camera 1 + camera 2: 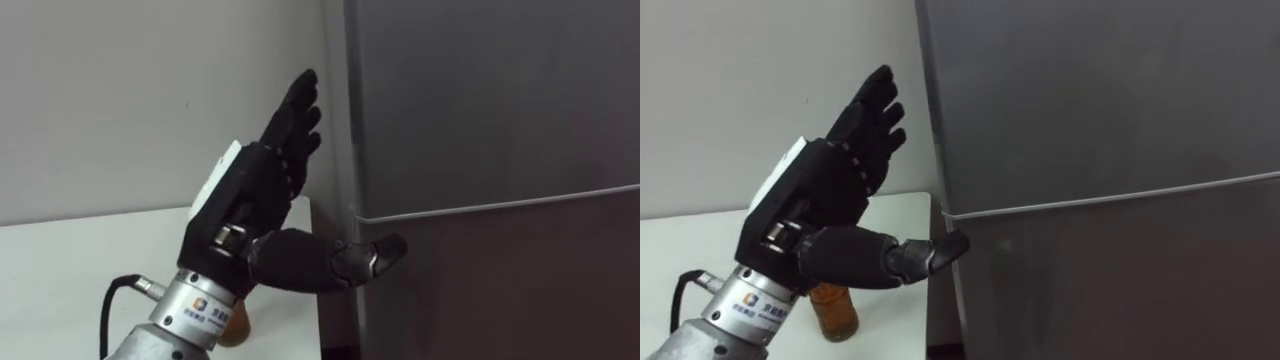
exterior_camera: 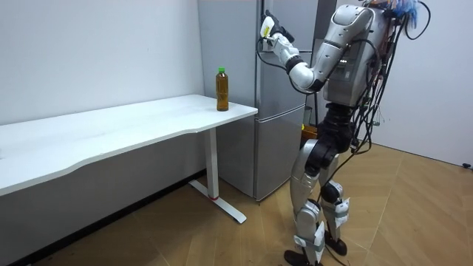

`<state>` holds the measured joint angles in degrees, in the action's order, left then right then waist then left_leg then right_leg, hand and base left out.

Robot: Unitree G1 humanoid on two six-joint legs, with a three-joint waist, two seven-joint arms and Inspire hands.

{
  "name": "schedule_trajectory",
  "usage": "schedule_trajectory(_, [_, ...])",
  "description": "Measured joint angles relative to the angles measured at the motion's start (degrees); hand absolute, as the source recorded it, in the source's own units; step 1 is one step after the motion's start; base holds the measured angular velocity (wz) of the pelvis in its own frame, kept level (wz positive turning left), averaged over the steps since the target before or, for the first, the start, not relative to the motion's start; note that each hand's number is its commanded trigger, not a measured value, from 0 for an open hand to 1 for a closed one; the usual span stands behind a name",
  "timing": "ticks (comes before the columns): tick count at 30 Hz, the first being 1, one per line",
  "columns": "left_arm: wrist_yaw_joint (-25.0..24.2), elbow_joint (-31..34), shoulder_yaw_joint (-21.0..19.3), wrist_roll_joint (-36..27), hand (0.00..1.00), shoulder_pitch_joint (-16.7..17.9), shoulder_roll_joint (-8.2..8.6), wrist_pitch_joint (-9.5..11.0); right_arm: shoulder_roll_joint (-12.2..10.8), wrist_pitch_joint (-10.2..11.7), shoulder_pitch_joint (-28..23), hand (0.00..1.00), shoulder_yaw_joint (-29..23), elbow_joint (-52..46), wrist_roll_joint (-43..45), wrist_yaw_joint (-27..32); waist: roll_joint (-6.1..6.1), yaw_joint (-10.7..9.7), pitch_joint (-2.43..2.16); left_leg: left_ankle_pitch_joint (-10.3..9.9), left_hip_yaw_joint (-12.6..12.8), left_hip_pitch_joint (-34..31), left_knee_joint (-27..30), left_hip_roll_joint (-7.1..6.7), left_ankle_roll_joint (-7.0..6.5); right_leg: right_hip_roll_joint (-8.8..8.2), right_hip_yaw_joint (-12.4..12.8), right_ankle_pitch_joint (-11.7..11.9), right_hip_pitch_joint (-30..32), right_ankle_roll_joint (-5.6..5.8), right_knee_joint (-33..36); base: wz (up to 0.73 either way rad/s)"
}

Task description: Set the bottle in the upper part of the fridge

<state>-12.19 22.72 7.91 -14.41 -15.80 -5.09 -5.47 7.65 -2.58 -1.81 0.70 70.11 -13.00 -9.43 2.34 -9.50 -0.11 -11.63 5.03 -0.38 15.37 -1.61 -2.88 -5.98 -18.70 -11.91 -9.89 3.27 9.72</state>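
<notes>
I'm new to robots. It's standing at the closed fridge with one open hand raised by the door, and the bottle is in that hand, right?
Not quite. The left robot hand is open and raised by the closed fridge, but it holds nothing. The room view shows the bottle standing on the white table.
</notes>
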Motion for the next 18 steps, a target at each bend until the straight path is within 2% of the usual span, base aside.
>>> schedule_trajectory(14, [-1.14, 0.08, 0.95, -1.11, 0.00, 0.00, 0.40, -0.32, -0.05, 0.05, 2.36, 0.00, 0.85, 3.57, -0.05, 0.02, 0.02, -0.22, -0.01, 0.01, 0.09, -0.43, -0.10, 0.03, 0.00, 0.01, 0.02, 0.09, 0.43, -0.01, 0.01, 0.00])
schedule_trajectory(15, [-1.17, 0.08, 0.95, -1.11, 0.08, 0.00, 0.40, -0.39, -0.05, 0.05, 2.37, 0.00, 0.86, 3.57, -0.05, 0.03, 0.02, -0.22, -0.01, 0.01, 0.09, -0.43, -0.10, 0.04, 0.00, 0.01, 0.02, 0.09, 0.43, -0.01, 0.01, 0.00])
schedule_trajectory(16, [-1.25, 0.08, 0.95, -1.11, 0.53, 0.00, 0.40, -0.48, -0.05, 0.04, 2.38, 0.00, 0.86, 3.57, -0.05, 0.05, 0.02, -0.22, -0.01, 0.01, 0.10, -0.44, -0.10, 0.04, 0.00, 0.01, 0.02, 0.09, 0.43, -0.01, 0.02, 0.00])
schedule_trajectory(17, [-1.28, 0.08, 0.94, -1.12, 0.62, 0.00, 0.40, -0.50, -0.05, 0.04, 2.38, 0.00, 0.86, 3.57, -0.07, 0.06, 0.02, -0.21, -0.01, 0.01, 0.13, -0.44, -0.10, 0.05, 0.00, 0.01, 0.02, 0.10, 0.42, -0.01, 0.02, 0.00])
schedule_trajectory(18, [-1.28, 0.08, 0.94, -1.12, 0.93, 0.00, 0.40, -0.52, -0.05, 0.04, 2.38, 0.00, 0.87, 3.57, -0.21, 0.08, 0.02, -0.20, 0.00, 0.00, 0.18, -0.44, -0.10, 0.06, 0.00, 0.00, 0.02, 0.11, 0.42, -0.01, 0.02, 0.00])
